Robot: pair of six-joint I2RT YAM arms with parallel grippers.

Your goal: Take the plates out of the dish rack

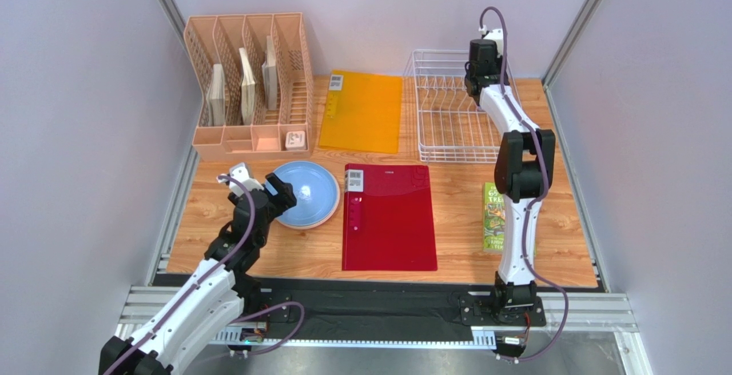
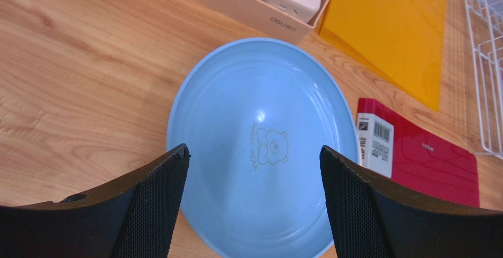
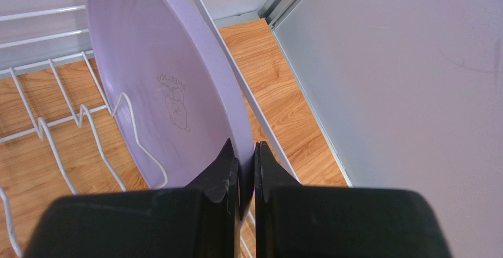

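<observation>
Blue plate (image 1: 307,193) flat on counter (image 1: 460,212); left hand (image 2: 255,152) wide open above it, empty. Right hand (image 3: 242,152) pinched on lavender plate (image 3: 159,81) rim, plate upright in dish rack (image 1: 418,105). Two out, one going.

Peach organizer (image 1: 249,83), yellow folder (image 1: 361,111) behind; red folder (image 1: 389,216), green booklet (image 1: 494,216) nearer.

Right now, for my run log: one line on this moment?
left gripper open over blue plate | right gripper shut on lavender plate in rack
</observation>
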